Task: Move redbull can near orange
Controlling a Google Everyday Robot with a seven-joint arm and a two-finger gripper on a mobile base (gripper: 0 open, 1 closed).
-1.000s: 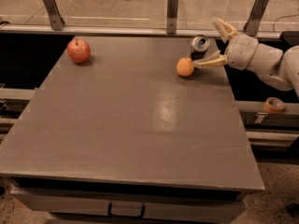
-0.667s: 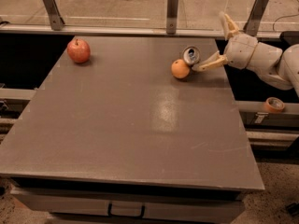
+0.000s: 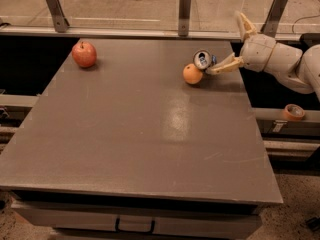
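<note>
plainly, the gripper (image 3: 226, 44) is standing with its jaws spread wide apart at the far right edge of the table (image 3: 150, 149), clamping nothing. one finger is pointing up and away, while the lower finger (image 3: 225, 65) is reaching left and appears to be touching the side of the redbull can (image 3: 202, 60). that is reading as a nudging or letting-go pose rather than a grasp, since only one finger is meeting the metal. the can is lying tilted, its round top facing toward the camera. it is resting right against the orange (image 3: 192, 74), just behind it and a little to its right. judging by that contact, the can is already sitting where the task wants it. what is left is probably only for the arm (image 3: 280, 64) to be drawing clear without rolling either thing. both are round, so a brush from the lower finger could be sending them apart. the apple (image 3: 84, 54) is sitting well apart near the far left corner, taking no part in this.
</note>
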